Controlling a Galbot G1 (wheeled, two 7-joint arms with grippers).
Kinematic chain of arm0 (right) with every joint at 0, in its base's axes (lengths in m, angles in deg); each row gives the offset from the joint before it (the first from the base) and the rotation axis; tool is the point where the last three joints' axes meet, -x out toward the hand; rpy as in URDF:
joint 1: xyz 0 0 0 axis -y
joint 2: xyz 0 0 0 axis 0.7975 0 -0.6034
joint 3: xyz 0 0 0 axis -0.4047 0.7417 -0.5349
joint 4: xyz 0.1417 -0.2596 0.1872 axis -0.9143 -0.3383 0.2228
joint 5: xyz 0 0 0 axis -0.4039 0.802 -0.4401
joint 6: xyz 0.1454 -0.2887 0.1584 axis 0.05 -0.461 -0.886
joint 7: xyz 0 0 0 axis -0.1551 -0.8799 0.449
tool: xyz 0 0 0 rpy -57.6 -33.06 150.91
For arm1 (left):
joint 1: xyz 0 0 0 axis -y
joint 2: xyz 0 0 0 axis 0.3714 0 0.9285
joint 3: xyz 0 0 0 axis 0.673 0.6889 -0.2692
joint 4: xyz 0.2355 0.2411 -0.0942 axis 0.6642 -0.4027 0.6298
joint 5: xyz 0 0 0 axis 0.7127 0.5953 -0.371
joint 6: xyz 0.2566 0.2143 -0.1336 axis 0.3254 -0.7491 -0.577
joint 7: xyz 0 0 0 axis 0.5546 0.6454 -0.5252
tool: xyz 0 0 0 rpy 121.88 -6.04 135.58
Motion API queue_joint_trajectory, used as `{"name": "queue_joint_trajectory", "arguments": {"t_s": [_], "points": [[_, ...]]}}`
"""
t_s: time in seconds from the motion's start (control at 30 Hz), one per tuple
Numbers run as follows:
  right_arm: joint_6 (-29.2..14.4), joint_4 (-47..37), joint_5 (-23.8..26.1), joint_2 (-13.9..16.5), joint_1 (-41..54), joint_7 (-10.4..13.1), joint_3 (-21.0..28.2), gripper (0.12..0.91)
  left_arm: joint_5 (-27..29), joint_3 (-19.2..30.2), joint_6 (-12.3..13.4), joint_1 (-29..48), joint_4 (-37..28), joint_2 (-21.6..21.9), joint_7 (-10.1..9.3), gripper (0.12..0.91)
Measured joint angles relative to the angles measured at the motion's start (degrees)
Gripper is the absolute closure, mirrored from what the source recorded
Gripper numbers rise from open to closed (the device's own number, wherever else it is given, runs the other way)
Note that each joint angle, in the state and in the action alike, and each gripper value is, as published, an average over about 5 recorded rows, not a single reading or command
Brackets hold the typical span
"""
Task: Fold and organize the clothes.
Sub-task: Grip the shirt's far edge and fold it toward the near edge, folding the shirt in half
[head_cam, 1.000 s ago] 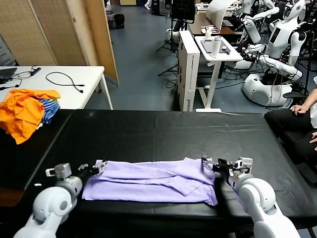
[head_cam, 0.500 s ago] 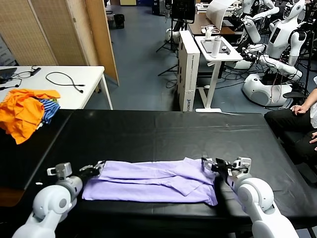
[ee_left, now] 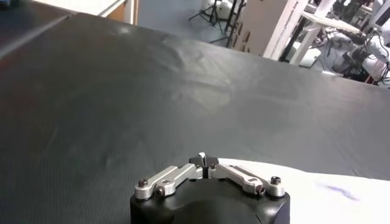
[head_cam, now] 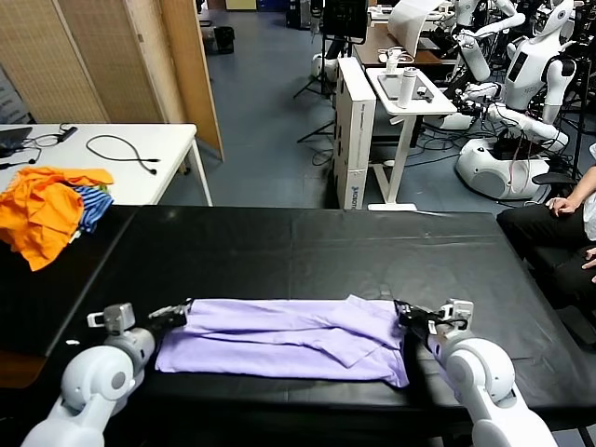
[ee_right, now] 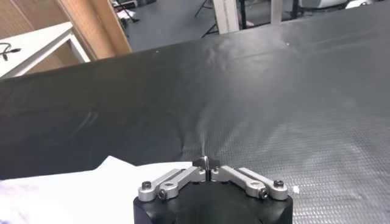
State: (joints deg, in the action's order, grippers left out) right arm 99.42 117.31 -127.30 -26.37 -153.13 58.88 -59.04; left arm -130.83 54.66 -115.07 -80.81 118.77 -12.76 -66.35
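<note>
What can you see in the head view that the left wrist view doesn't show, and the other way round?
Only the head view shows the whole lavender T-shirt laid flat, the right gripper at its right end, the left gripper at its left end, and the orange garments piled far left.

Only the left wrist view shows the left gripper's linkage up close, jaws shut, with its tip at the shirt's edge.

Both show the black table and a stretch of the pale shirt.
</note>
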Motion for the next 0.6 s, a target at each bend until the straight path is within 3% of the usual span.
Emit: {"name": "queue_joint_trajectory", "arguments": {"t_s": [0.2,0.33,0.43,0.6], "points": [[0.0,0.03,-0.21,-0.4,-0.03,-0.62,-0.34,0.885,0.93,0.72,0.29,1.28,-1.13,0.06,0.13,0.88],[-0.01,0.72,-1.04,0.28,-0.29,-1.84,-0.74,0.823,1.31,0.57,0.22,0.82,-0.8,0.36,0.14,0.88],[-0.01,1.65,-1.85,1.01,-0.8,-2.25,-1.25,0.648,1.1,0.0,0.06,0.25,0.03,1.05,0.14,0.81],[-0.02,3.75,-3.34,2.41,-2.06,-2.31,-2.68,0.346,-0.42,-1.71,0.09,-1.41,1.4,3.12,0.19,0.505]]}}
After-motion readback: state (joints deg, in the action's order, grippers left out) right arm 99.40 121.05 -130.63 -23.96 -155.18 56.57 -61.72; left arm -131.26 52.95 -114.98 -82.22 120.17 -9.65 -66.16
